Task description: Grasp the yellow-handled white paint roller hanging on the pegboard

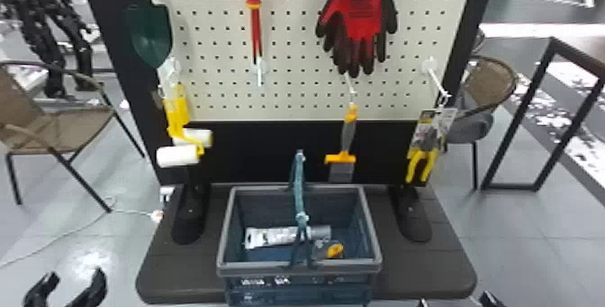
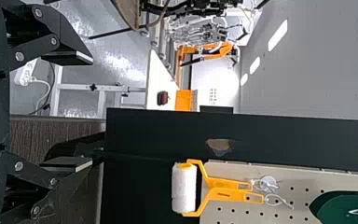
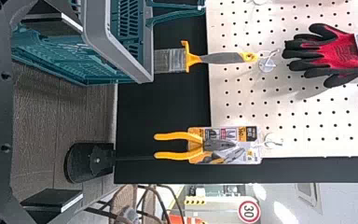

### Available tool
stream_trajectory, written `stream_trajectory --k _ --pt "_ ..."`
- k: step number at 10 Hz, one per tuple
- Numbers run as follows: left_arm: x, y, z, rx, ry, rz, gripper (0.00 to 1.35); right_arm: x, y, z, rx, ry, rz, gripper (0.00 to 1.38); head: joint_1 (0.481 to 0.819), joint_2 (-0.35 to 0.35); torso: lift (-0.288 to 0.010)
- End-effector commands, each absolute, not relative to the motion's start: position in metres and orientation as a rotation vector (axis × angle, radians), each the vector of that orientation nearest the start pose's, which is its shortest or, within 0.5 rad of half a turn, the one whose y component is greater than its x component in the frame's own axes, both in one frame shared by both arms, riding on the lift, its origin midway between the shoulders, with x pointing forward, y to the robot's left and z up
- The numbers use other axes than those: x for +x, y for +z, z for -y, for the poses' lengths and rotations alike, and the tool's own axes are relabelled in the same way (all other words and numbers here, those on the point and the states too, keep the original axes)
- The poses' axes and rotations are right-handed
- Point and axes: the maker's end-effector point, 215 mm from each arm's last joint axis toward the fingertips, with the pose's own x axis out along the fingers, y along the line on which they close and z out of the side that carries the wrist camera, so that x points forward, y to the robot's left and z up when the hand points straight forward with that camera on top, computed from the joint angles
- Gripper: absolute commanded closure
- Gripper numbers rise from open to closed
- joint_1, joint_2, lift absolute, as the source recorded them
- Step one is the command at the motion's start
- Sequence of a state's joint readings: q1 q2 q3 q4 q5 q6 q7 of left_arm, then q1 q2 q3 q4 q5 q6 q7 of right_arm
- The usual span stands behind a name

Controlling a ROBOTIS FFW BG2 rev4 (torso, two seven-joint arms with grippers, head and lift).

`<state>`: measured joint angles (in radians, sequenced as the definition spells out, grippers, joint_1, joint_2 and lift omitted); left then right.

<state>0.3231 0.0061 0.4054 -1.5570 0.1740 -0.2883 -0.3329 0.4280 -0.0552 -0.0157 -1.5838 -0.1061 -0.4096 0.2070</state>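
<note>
The left gripper (image 1: 75, 280) stands spread and empty, the right gripper (image 1: 454, 302) likewise. Beyond the left one, higher and to its right, hang two cylindrical white paint rollers (image 1: 178, 155) with bent yellow plastic handles (image 1: 177, 111).

Two white paint rollers (image 1: 178, 155) w/ yellow handles (image 1: 176, 111) hung nr pegboard's (image 1: 297, 99) btm L corner. Handles were up, rollers down.

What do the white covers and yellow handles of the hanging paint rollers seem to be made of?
The white covers look matte and soft, fabric or foam: no sharp highlights. The yellow handles look like smooth moulded plastic: one even colour, slotted ends.
</note>
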Motion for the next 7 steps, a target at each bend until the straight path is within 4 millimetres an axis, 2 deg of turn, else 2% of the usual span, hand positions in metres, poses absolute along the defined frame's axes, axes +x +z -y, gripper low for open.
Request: stream_trajectory --k 1,5,7 --pt "0.44 -0.416 -0.403 -0.049 0.107 -0.005 0.5 0.428 -0.429 0.217 0.042 0.173 -0.001 0.07 0.549 0.0 -0.1" --pt "0.442 -0.417 -0.399 -0.054 0.102 -0.006 0.5 0.429 -0.429 0.218 0.041 0.171 -0.001 0.07 0.549 0.0 -0.1" --pt "0.449 -0.416 -0.391 -0.079 0.083 -0.006 0.49 0.428 -0.429 0.218 0.043 0.171 -0.002 0.07 0.549 0.0 -0.1"
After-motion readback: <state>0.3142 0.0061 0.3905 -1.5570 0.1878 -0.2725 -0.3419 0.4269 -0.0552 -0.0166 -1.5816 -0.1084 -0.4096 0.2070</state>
